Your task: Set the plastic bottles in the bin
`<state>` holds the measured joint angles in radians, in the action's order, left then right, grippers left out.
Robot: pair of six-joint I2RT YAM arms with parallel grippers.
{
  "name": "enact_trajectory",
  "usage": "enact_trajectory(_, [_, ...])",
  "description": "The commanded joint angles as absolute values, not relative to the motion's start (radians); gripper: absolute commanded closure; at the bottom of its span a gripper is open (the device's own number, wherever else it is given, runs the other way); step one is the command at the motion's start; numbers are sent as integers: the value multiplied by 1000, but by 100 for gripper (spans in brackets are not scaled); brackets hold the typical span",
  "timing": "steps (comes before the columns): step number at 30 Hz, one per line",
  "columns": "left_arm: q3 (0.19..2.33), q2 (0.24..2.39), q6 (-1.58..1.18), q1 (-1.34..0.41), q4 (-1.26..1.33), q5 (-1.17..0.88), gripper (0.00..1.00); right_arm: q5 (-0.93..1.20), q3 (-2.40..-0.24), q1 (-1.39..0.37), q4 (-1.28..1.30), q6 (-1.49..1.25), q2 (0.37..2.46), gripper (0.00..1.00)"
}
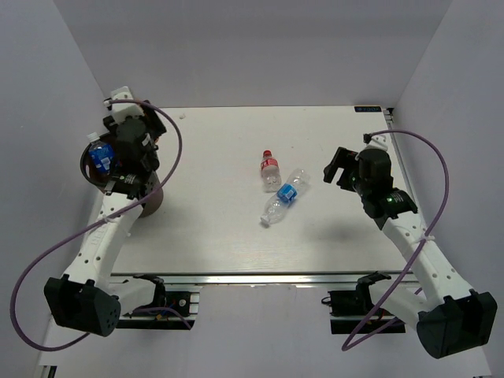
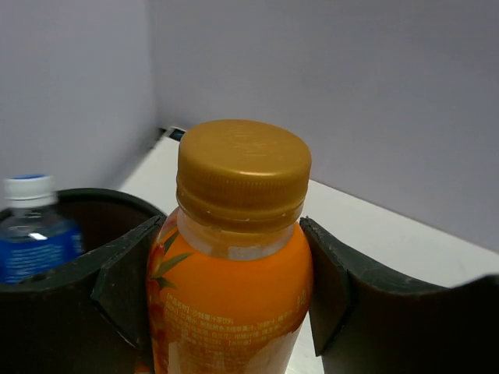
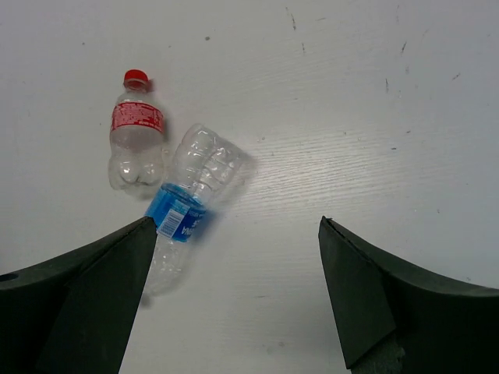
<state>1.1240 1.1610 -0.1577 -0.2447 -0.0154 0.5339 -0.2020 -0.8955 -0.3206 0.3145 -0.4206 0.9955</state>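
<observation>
My left gripper (image 2: pixel 228 290) is clamped on the orange bottle (image 2: pixel 238 234) over the bin (image 1: pixel 154 198). It has a gold cap and a leaf picture, print unreadable. A blue-labelled bottle (image 2: pixel 35 234) sits inside the bin. My right gripper (image 3: pixel 234 296) hangs with fingers apart above the red-labelled bottle (image 3: pixel 136 132) and the blue-banded bottle (image 3: pixel 183 210), both lying on the table (image 3: pixel 351 117), brands illegible.

The orange bottle (image 2: pixel 234 296) in the left hand (image 2: pixel 230 234) runs off the bottom edge. That hand covers most of the bin (image 1: pixel 154 198) and all but the top of an upright blue-labelled bottle (image 2: pixel 35 234). A finger of the right hand (image 3: pixel 234 257) hides the lying blue-labelled bottle's (image 3: pixel 187 202) cap.
</observation>
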Motion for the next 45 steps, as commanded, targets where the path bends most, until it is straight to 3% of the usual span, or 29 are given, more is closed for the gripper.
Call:
enact_trajectory(1, [1158,1155,-173,-162,-47,713,93,-170,-893,-299,253,-436,982,11])
enact_trajectory(2, [1166,1161,-192,-134,-66,710,93,-175,-893,-296,255,-417,982,11])
enact_trajectory(5, [1192,1193,-292,-66,-145,783,74,-190,-885,-285,259,-417,989,11])
enact_trajectory(9, [1217,1236,-393,-57,-259,827,69,-152,-893,-279,261,-407,1018,11])
enact_trajectory(10, [1203,1250,-396,-58,-261,853,54,-141,-896,-279,265,-403,1028,11])
enact_trajectory(12, [1204,1265,-405,-57,-297,942,38,-111,-910,-278,282,-400,1052,11])
enact_trajectory(14, [1198,1275,-400,-57,-305,957,30,-77,-913,-278,295,-390,1074,11])
enact_trajectory(17, [1190,1270,-382,-57,-288,910,4,-57,-919,-285,308,-379,1123,11])
enact_trajectory(18, [1193,1269,-387,-57,-291,908,2,-58,-934,-290,320,-377,1141,11])
enact_trajectory(29, [1190,1220,-419,-58,-314,821,2,-129,-1055,-337,330,-563,1402,11])
enact_trajectory(32, [1218,1197,-449,-58,-345,672,2,-129,-1103,-348,314,-595,1491,11])
enact_trajectory(40, [1071,1065,-422,-67,-140,-140,2,-173,-1232,-414,350,-675,1702,11])
enact_trajectory(45, [982,1003,-440,-80,-86,-161,2,-212,-1215,-436,325,-739,1767,11])
